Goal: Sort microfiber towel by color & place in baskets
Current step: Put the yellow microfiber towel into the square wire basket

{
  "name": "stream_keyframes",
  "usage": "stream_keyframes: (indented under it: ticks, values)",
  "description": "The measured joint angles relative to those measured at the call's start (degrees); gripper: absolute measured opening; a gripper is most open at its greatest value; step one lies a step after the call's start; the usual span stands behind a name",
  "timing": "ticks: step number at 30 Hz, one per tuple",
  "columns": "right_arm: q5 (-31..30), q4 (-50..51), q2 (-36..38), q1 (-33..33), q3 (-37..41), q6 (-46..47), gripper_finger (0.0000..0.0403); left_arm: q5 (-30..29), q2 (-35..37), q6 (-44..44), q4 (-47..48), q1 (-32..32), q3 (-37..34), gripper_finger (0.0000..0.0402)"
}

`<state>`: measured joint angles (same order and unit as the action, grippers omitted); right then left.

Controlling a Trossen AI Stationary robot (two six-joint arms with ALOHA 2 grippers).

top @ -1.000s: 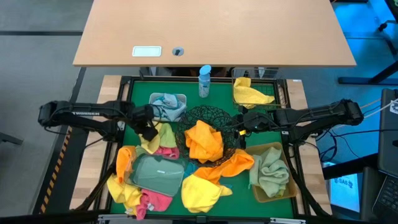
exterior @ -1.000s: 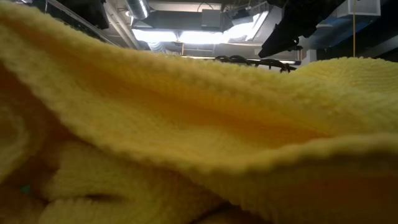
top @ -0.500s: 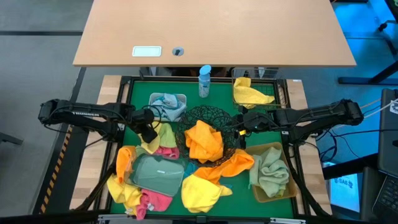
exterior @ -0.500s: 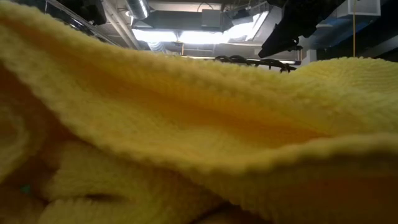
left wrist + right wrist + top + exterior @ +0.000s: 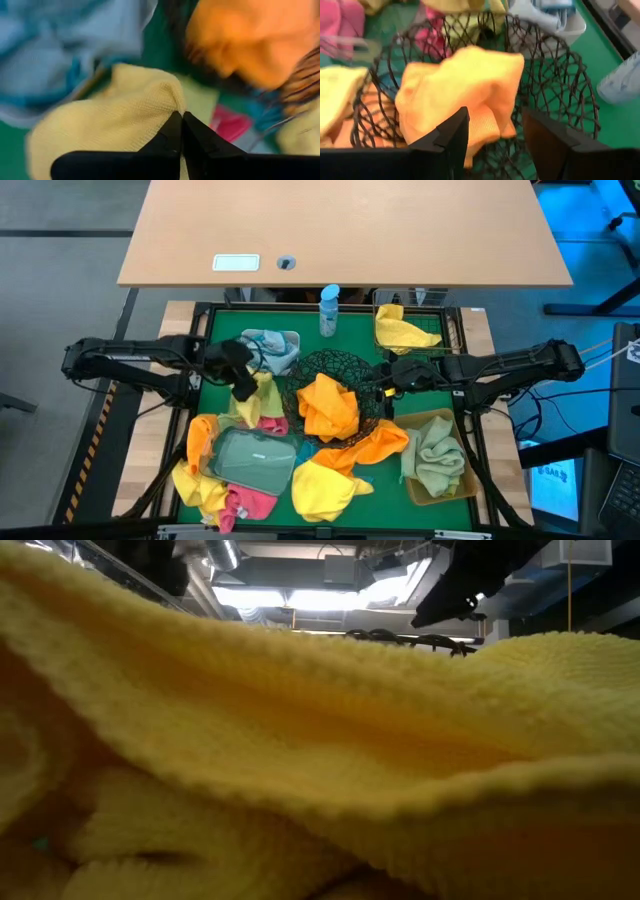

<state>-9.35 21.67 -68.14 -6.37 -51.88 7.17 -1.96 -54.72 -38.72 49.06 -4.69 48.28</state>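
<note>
A pale yellow towel (image 5: 262, 398) lies left of the round black mesh bowl (image 5: 352, 368), and my left gripper (image 5: 244, 386) is shut on it. An orange towel (image 5: 328, 406) fills the bowl. My right gripper (image 5: 386, 392) hovers open at the bowl's right rim, its fingers (image 5: 451, 136) standing apart over the orange towel (image 5: 460, 90) without touching it. Other towels, yellow, pink and orange, lie around the clear tray (image 5: 250, 460). My left gripper pinches a raised fold of the pale yellow towel (image 5: 169, 96) between its two shut fingers, coming from above at a slant from the table's left. The cloth rises to a peak at the fingertips; the remainder of the towel lies below on the other towels.
The white tub (image 5: 270, 343) holds a light blue towel, the square wire basket (image 5: 405, 330) a yellow one, the tan bin (image 5: 437, 455) a green one. A blue-capped bottle (image 5: 329, 310) stands at the far edge. A yellow towel (image 5: 300, 740) blocks most of the low view.
My left gripper has risen a little and moved toward the table's far side, turning at the wrist. The pinched part of the pale yellow towel has come up with it, while the remainder stays down.
</note>
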Motion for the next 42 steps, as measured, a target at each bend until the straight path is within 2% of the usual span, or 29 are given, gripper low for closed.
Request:
stream_keyframes:
  ticks: [4, 9, 17, 22, 34, 42]
  values:
    - [0.0, -7.7, 0.0, 0.0, 0.0, -2.8, 0.0182, -3.6, 0.0, 2.4, -2.9, 0.0, 6.4, 0.0001]
    - [-0.1, -21.6, 0.0, 0.0, 0.0, -9.8, 0.0182, -6.3, 0.0, 7.8, -12.5, 0.0, 11.6, 0.0001]
    - [-0.6, -35.8, 0.0, 0.0, 0.0, -18.5, 0.0182, -6.4, -1.8, 16.7, -34.8, 0.0, 12.0, 0.0]
    - [-0.6, -41.5, 0.0, 0.0, 0.0, -21.9, 0.0182, -2.8, -6.3, 21.2, -44.5, 0.0, 12.0, 0.0]
    - [-0.7, -44.2, -0.4, 0.0, 0.0, -24.4, 0.0182, 8.7, -21.0, 22.9, -62.9, 0.0, 11.9, 0.0]
    - [-2.9, -39.3, -2.3, 0.0, 0.0, -24.4, 0.0182, 11.2, -25.0, 22.9, -66.5, 1.2, 11.9, 0.0]
